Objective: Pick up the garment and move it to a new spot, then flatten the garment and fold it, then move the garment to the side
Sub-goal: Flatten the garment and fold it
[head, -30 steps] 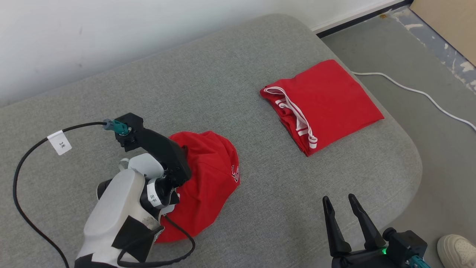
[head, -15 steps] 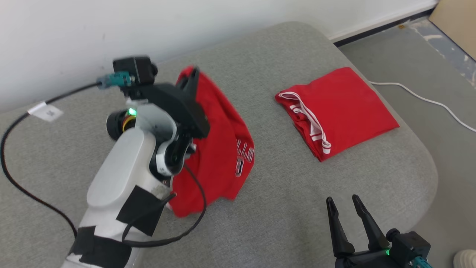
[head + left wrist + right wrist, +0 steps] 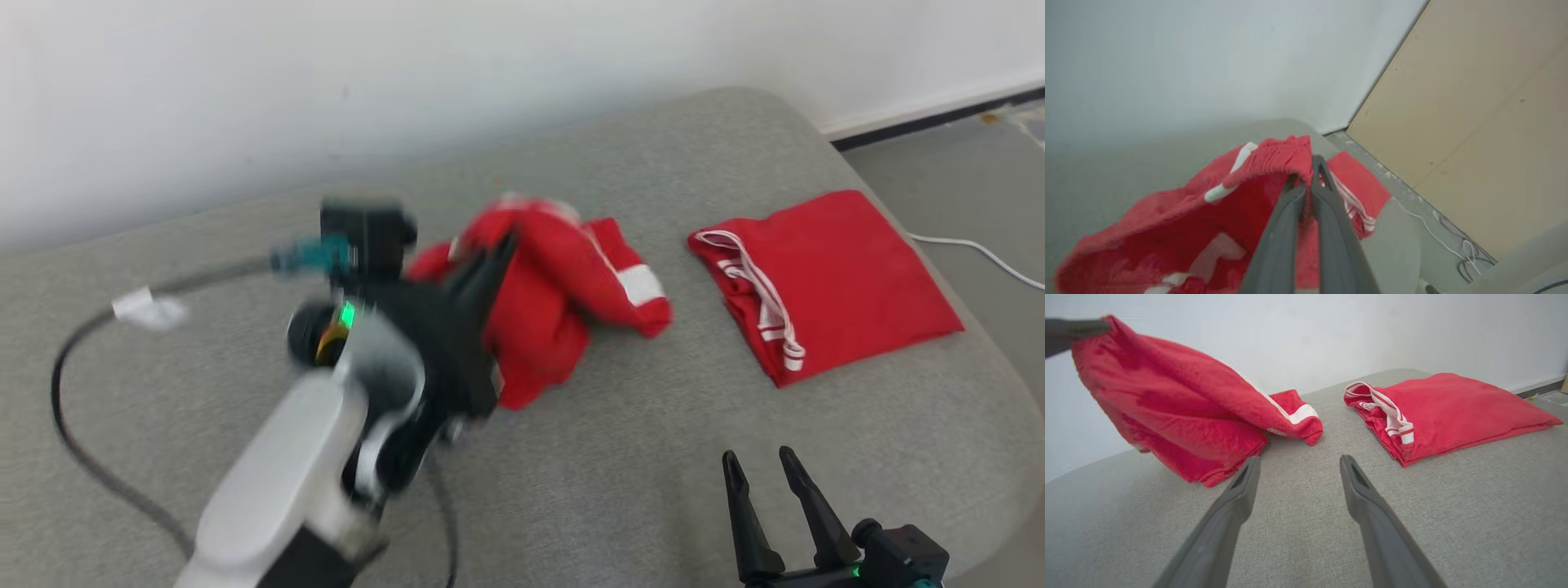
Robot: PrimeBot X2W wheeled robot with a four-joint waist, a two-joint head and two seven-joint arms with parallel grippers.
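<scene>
Bright, diffuse — head view v. blurry.

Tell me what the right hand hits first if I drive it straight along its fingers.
Probably the grey cushion, in the gap between the held red garment and the folded red garment. The right hand seems aimed at neither, though depth is unclear.

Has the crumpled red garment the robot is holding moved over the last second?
Yes. The left gripper has raised the crumpled garment and carried it closer to the folded garment.
</scene>
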